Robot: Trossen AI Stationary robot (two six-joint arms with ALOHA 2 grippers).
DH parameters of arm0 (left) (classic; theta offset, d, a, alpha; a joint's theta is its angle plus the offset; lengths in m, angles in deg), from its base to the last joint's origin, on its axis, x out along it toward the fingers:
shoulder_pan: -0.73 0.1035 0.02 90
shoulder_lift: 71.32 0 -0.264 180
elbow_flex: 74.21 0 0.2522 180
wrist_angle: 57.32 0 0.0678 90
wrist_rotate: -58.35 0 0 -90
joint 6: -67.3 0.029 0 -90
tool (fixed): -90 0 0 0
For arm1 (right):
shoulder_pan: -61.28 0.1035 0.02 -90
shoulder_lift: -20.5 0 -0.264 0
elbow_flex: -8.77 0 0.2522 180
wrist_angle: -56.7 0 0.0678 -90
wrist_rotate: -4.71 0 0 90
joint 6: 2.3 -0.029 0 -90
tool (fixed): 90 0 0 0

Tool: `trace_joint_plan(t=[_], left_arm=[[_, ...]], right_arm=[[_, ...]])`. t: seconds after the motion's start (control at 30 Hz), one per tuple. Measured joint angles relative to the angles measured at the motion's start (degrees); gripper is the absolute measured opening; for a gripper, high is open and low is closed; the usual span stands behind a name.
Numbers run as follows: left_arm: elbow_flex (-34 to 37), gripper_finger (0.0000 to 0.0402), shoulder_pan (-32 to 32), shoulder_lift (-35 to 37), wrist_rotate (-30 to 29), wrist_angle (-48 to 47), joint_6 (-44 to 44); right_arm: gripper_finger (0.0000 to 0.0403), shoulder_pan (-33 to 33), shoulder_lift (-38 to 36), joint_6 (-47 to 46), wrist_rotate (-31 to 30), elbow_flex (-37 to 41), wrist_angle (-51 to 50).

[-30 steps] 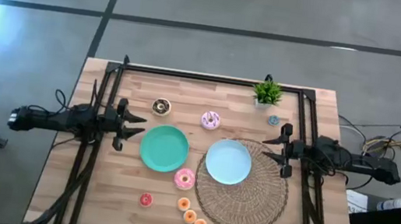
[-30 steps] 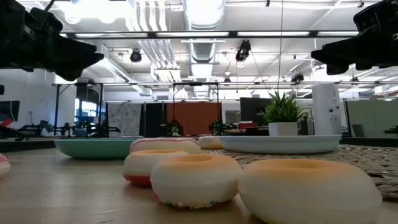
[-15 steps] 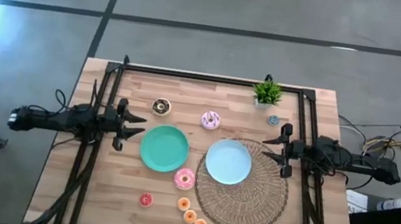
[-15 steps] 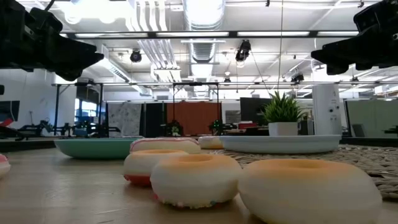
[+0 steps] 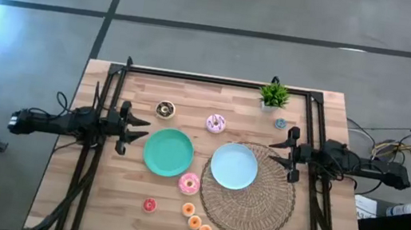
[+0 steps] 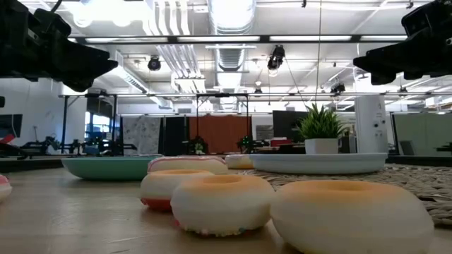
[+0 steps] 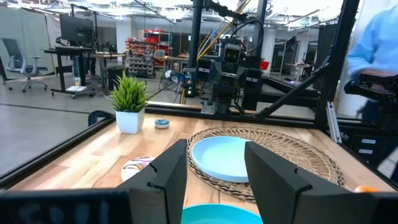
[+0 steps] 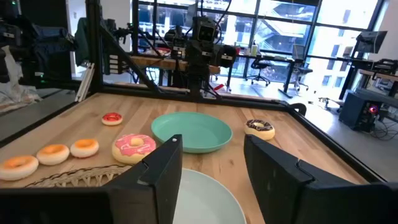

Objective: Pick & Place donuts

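Note:
A dark brown donut (image 5: pixel 165 109) and a pink-frosted donut (image 5: pixel 216 123) lie on the wood toward the far side. A second pink donut (image 5: pixel 189 183) lies near the green plate (image 5: pixel 168 152). A tiny red donut (image 5: pixel 149 205) and three orange ones (image 5: pixel 195 222) lie near the near edge. The light-blue plate (image 5: pixel 233 167) sits on a woven mat (image 5: pixel 258 199). My left gripper (image 5: pixel 141 129) hovers open at the left of the green plate. My right gripper (image 5: pixel 275 151) hovers open at the right of the blue plate. Both hold nothing.
A small potted plant (image 5: pixel 273 96) and a small blue-grey disc (image 5: pixel 280 124) stand at the far right corner. A black frame (image 5: pixel 218 80) runs along the table's edges. In the left wrist view a person in a light-blue sleeve (image 7: pixel 373 43) stands beyond the table.

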Motion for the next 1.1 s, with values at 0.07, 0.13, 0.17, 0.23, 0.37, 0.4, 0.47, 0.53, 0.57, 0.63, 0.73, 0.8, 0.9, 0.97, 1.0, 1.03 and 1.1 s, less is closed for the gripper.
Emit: trace_joint_plan(t=[0.07, 0.13, 0.17, 0.23, 0.37, 0.4, 0.47, 0.53, 0.57, 0.63, 0.73, 0.8, 0.9, 0.97, 1.0, 1.03, 1.1], left_arm=[[0.0, 0.0135, 0.0, 0.0, 0.0, 0.0, 0.0], [0.0, 0.0135, 0.0, 0.0, 0.0, 0.0, 0.0], [0.0, 0.0135, 0.0, 0.0, 0.0, 0.0, 0.0], [0.0, 0.0135, 0.0, 0.0, 0.0, 0.0, 0.0], [0.0, 0.0135, 0.0, 0.0, 0.0, 0.0, 0.0], [0.0, 0.0135, 0.0, 0.0, 0.0, 0.0, 0.0], [0.0, 0.0135, 0.0, 0.0, 0.0, 0.0, 0.0], [0.0, 0.0135, 0.0, 0.0, 0.0, 0.0, 0.0], [0.0, 0.0135, 0.0, 0.0, 0.0, 0.0, 0.0], [0.0, 0.0135, 0.0, 0.0, 0.0, 0.0, 0.0], [0.0, 0.0135, 0.0, 0.0, 0.0, 0.0, 0.0], [0.0, 0.0135, 0.0, 0.0, 0.0, 0.0, 0.0], [0.0, 0.0135, 0.0, 0.0, 0.0, 0.0, 0.0], [0.0, 0.0135, 0.0, 0.0, 0.0, 0.0, 0.0], [0.0, 0.0135, 0.0, 0.0, 0.0, 0.0, 0.0], [0.0, 0.0135, 0.0, 0.0, 0.0, 0.0, 0.0], [0.0, 0.0135, 0.0, 0.0, 0.0, 0.0, 0.0]], right_arm=[[0.0164, 0.0, 0.0, 0.0, 0.0, 0.0, 0.0], [0.0164, 0.0, 0.0, 0.0, 0.0, 0.0, 0.0], [0.0164, 0.0, 0.0, 0.0, 0.0, 0.0, 0.0], [0.0164, 0.0, 0.0, 0.0, 0.0, 0.0, 0.0], [0.0164, 0.0, 0.0, 0.0, 0.0, 0.0, 0.0], [0.0164, 0.0, 0.0, 0.0, 0.0, 0.0, 0.0], [0.0164, 0.0, 0.0, 0.0, 0.0, 0.0, 0.0], [0.0164, 0.0, 0.0, 0.0, 0.0, 0.0, 0.0], [0.0164, 0.0, 0.0, 0.0, 0.0, 0.0, 0.0], [0.0164, 0.0, 0.0, 0.0, 0.0, 0.0, 0.0], [0.0164, 0.0, 0.0, 0.0, 0.0, 0.0, 0.0], [0.0164, 0.0, 0.0, 0.0, 0.0, 0.0, 0.0], [0.0164, 0.0, 0.0, -0.6, 0.0, 0.0, 0.5], [0.0164, 0.0, 0.0, -5.5, 0.2, 0.0, 2.1], [0.0164, 0.0, 0.0, -9.7, 0.2, 0.0, 3.2], [0.0164, 0.0, 0.0, -14.7, 0.1, 0.0, 4.1], [0.0164, 0.0, 0.2, -24.2, -1.5, 0.0, 6.1]])
